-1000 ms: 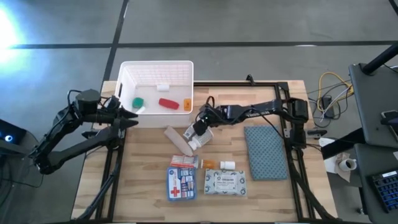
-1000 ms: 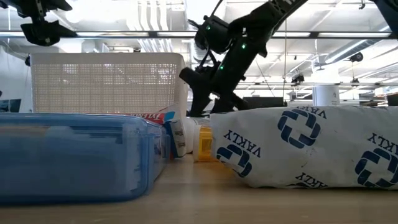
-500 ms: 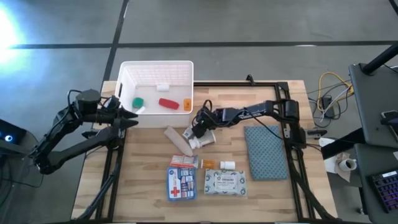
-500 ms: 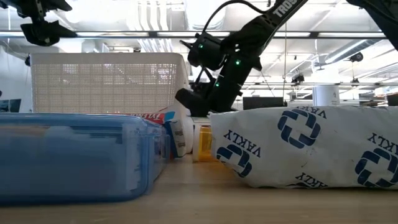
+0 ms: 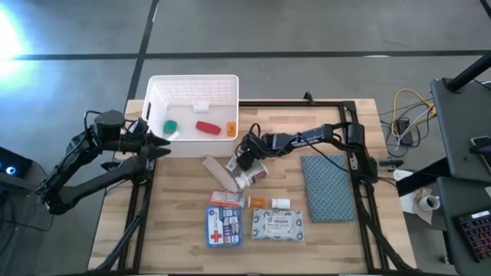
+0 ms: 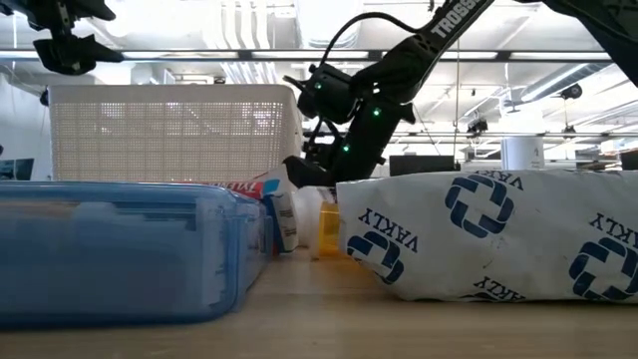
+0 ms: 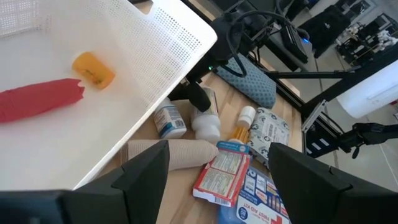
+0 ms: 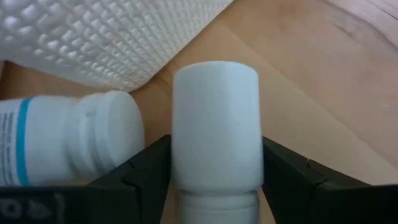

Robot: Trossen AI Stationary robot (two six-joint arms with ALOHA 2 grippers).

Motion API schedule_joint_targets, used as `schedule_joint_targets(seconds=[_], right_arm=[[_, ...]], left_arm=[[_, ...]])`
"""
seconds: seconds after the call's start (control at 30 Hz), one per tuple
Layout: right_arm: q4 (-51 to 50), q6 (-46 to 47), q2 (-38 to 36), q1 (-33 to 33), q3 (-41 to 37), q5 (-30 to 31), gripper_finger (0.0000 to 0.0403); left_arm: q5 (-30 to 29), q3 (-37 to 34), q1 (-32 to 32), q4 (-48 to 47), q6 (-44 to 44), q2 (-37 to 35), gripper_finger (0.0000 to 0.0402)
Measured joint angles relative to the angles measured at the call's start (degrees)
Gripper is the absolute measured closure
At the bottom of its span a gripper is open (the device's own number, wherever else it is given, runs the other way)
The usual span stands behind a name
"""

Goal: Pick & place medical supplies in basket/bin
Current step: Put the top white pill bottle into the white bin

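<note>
The right gripper (image 5: 244, 163) is low over the tabletop (image 5: 184, 222) just beside the white bin (image 5: 192, 90), its fingers (image 8: 149, 168) clamped on a lying white pill bottle (image 8: 215, 158). A second pill bottle (image 8: 62, 140) lies close beside it (blue-striped label). The tan roll (image 5: 219, 174) lies beside the bottles; the first-aid pouch (image 5: 223, 226) and wipes pack (image 5: 278, 225) lie nearer the front edge. The red tube (image 5: 207, 127) and green piece (image 5: 169, 124) are in the bin. The left gripper (image 5: 163, 146) waits beside the bin, fingers (image 7: 146, 171) apart.
</note>
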Motion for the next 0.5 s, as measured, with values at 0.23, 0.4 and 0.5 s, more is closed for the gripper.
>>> schedule_joint_targets(seconds=[0.23,0.4,0.5], right_arm=[[-1.21,0.28,0.0,-0.02,1.25,-0.22,0.024],[-4.93,1.35,-0.27,0.03,2.44,-2.23,0.024],[-9.54,2.65,-1.73,0.22,2.89,-2.68,0.024]], left_arm=[[0.0,-0.04,0.0,0.0,-0.01,0.0,0.0148],[-0.02,-0.04,0.0,0.0,0.0,0.0,0.0148],[-0.02,-0.04,0.0,0.0,0.0,0.0,0.0148]])
